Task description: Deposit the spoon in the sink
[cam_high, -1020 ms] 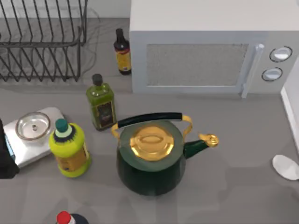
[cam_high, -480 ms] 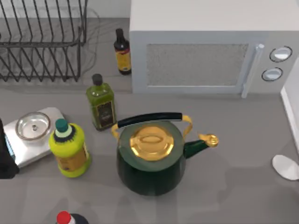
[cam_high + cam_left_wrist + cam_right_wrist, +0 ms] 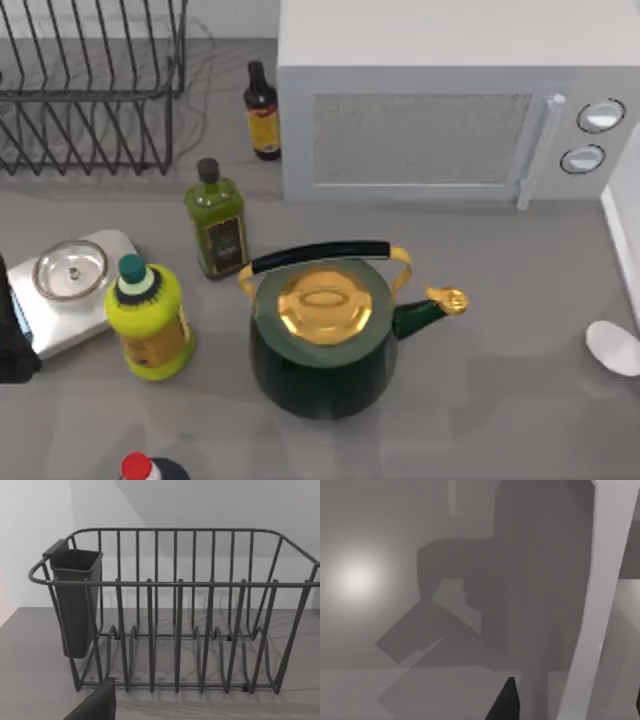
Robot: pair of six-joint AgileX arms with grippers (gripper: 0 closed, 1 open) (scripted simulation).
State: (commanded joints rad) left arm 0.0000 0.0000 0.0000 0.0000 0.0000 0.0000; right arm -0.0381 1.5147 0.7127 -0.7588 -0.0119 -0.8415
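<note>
The top view took in the whole worktop (image 3: 520, 270): the spoon (image 3: 613, 347), with just its pale oval bowl visible, lay at the far right edge, well apart from the kettle (image 3: 325, 345) at the middle. Behind the kettle stood the microwave (image 3: 455, 100), with a dark bottle (image 3: 263, 112) beside its left end. An olive bottle (image 3: 217, 220) and a yellow-green bottle (image 3: 148, 318) stood left of the kettle, and a round dish (image 3: 70, 270) sat on a scale (image 3: 95, 325) near the left edge. A red cap (image 3: 137, 467) showed at the lower edge.

The left wrist view faced the rack (image 3: 175, 610) head-on and showed a dark cup (image 3: 75, 600) hung on its end, which the top view did not. A dark tip of the left tool (image 3: 95, 707) poked in below; whether it was released or clenched I cannot tell. The right wrist view gave grey surfaces in shadow and a dark tip of the right tool (image 3: 505, 700), its state likewise unclear.

Compared with a second before, the spoon had shifted slightly rightward and up; all else was unmoved.
</note>
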